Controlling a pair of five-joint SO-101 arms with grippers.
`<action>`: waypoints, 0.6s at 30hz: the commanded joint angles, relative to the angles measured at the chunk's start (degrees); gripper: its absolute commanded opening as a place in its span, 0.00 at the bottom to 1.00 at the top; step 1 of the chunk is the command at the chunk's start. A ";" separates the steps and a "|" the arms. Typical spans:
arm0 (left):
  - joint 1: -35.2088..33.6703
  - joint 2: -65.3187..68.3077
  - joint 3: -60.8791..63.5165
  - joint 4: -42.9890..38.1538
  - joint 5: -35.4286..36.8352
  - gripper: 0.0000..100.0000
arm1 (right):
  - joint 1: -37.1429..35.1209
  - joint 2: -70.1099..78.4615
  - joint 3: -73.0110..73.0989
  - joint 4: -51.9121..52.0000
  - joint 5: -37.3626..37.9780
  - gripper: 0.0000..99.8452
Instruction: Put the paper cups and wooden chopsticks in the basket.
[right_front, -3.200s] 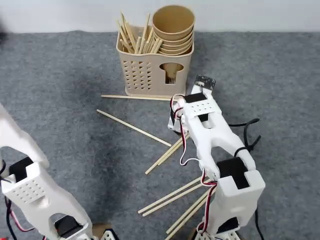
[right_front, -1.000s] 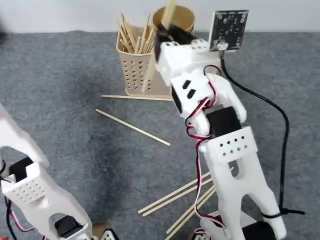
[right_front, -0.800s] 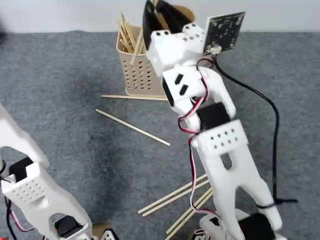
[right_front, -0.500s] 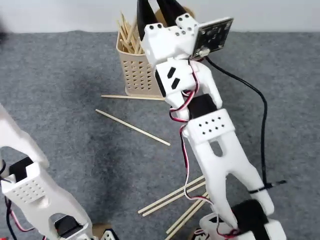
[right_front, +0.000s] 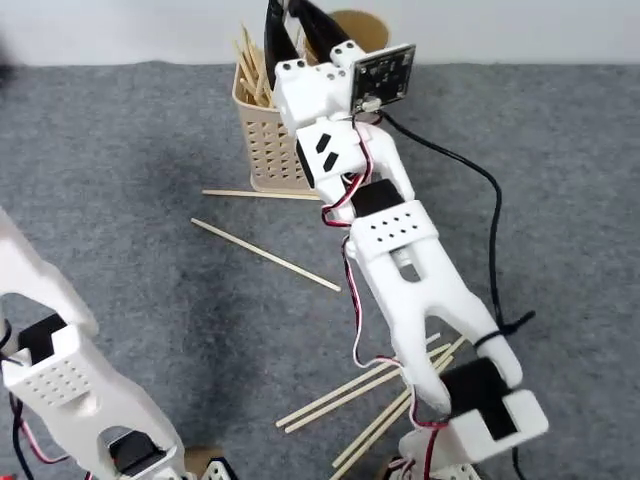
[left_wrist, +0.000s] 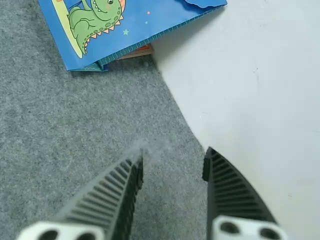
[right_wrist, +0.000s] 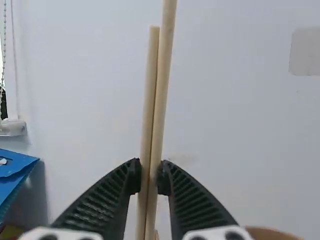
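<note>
The beige slotted basket (right_front: 268, 150) stands at the table's far edge with several wooden chopsticks (right_front: 250, 70) in its left compartment and stacked paper cups (right_front: 365, 27) in its right one. My right gripper (right_front: 292, 28) is above the basket, over the chopstick side. In the right wrist view it (right_wrist: 148, 175) is shut on two chopsticks (right_wrist: 159, 100) that stand upright between its fingers. My left gripper (left_wrist: 172, 160) is open and holds nothing. The left arm (right_front: 60, 390) sits low at the near left.
Loose chopsticks lie on the grey mat: one (right_front: 262, 194) in front of the basket, one (right_front: 265, 256) slanting across the middle, and several (right_front: 365, 395) near the right arm's base. A blue dinosaur-printed board (left_wrist: 115, 25) lies against the wall.
The right arm rose from the mat with two chopsticks and swung left from above the cups to above the chopstick compartment. The left arm has stayed still.
</note>
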 joint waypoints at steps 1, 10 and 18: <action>-0.18 -1.14 -0.04 1.23 0.53 0.18 | -0.31 1.19 -1.67 -1.98 0.53 0.01; -0.26 -1.32 -0.04 1.23 0.53 0.18 | -0.40 4.79 -1.41 -1.63 0.62 0.01; -0.26 -1.05 -0.04 1.23 0.53 0.18 | -0.92 0.57 -3.34 11.21 0.26 0.03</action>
